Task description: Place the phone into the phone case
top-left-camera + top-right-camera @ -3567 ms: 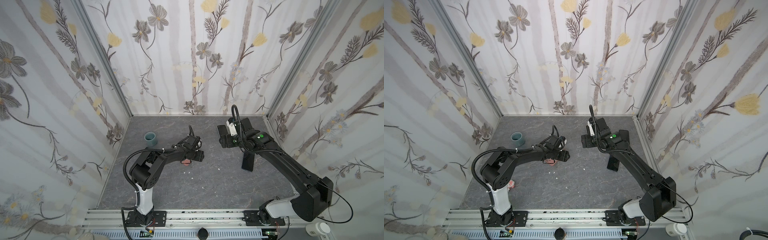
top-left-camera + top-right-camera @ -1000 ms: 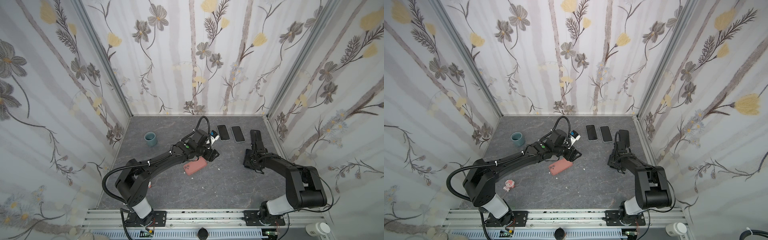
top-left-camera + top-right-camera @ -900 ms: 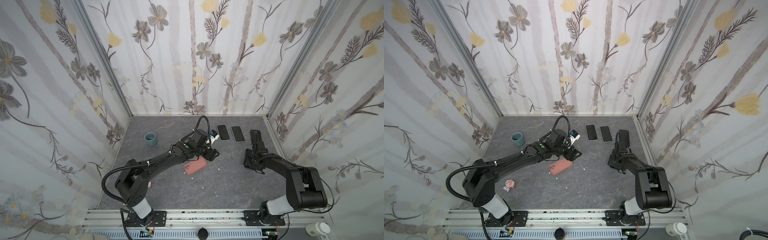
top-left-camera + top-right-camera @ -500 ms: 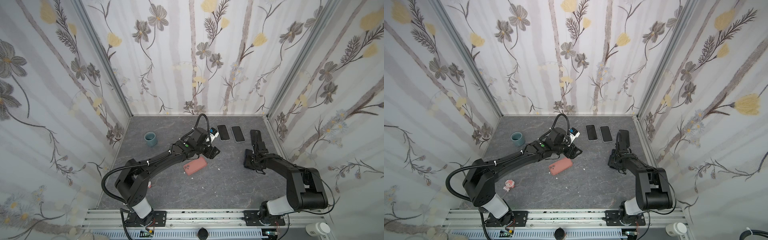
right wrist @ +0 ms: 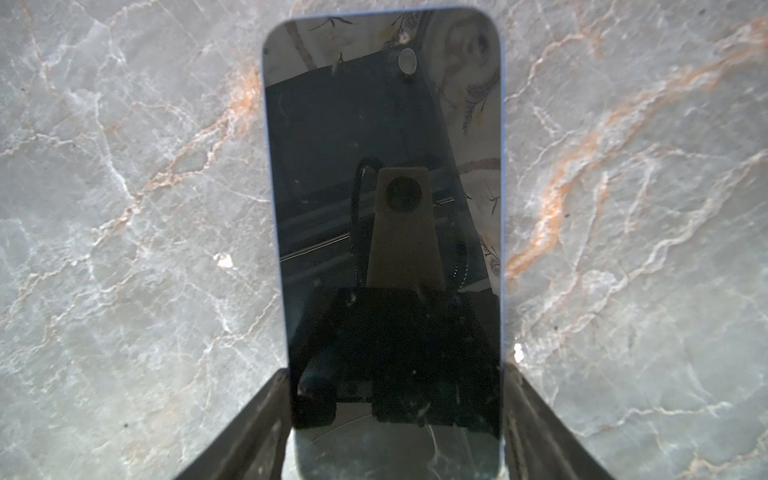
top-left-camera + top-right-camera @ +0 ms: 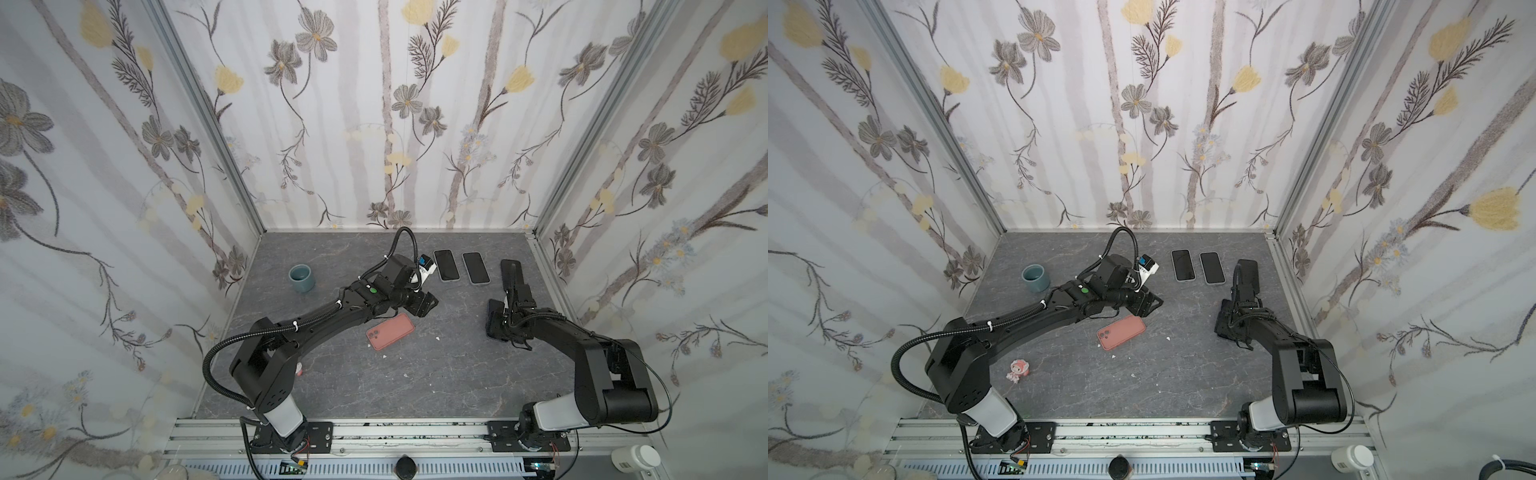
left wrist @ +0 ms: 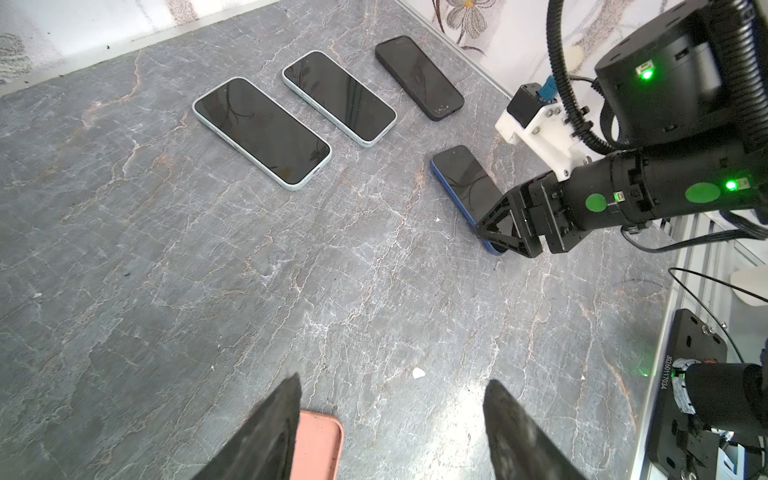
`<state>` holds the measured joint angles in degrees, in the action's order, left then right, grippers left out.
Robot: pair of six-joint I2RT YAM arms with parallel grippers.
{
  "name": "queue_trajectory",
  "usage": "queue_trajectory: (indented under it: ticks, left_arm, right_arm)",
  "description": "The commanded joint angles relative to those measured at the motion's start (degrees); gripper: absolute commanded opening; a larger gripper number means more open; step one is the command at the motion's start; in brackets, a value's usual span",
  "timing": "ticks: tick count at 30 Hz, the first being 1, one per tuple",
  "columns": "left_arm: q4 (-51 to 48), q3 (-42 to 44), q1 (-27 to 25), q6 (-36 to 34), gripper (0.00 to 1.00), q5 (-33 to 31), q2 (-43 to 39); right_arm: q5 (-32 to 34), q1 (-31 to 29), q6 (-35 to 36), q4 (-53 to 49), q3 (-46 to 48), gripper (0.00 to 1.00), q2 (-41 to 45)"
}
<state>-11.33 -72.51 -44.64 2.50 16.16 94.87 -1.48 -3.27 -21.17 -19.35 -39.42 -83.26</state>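
The pink phone case lies flat mid-table, and one corner of it shows in the left wrist view. My left gripper hovers just beyond the case's far end, open and empty. A dark phone with a blue rim lies screen up on the right of the table. My right gripper straddles its near end. The fingers sit close along both long edges and the phone rests on the table.
Two pale-rimmed phones and a black phone lie in a row at the back right. A teal cup stands at the back left. A small pink figurine sits by the left arm's base. Walls enclose three sides.
Since 3.6 s ago the left arm stretched back-right off the case. The right arm drew back from the rear onto the blue phone. Over the last second, the left wrist rose slightly.
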Motion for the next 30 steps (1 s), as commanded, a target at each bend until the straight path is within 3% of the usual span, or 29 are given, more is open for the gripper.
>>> queue_trajectory:
  ticks: [1, 6, 17, 23, 30]
  left_arm:
    - [0.5, -0.4, 0.6, -0.6, 0.69, -0.4, -0.4]
    - [0.2, -1.2, 2.2, 2.6, 0.69, -0.2, 0.4]
    - [-5.7, -13.2, 7.5, 13.5, 0.67, 3.2, 1.6]
    - [-4.0, -16.4, 8.7, 16.4, 0.66, 4.5, 0.9]
    - [-12.2, -30.0, 8.9, 18.9, 0.66, 10.9, 7.2]
  right_arm:
    - [-1.8, -0.1, -0.3, -2.7, -0.3, 0.40, 1.6]
    - [1.5, -0.7, -0.3, -4.1, -0.7, 0.40, 6.1]
    - [6.3, -8.1, 4.4, -3.1, -5.3, 0.37, 19.6]
    - [6.4, -14.5, 9.0, 0.5, -5.6, 0.35, 24.0]
    - [7.5, -23.6, 15.7, 4.2, -7.3, 0.36, 26.2]
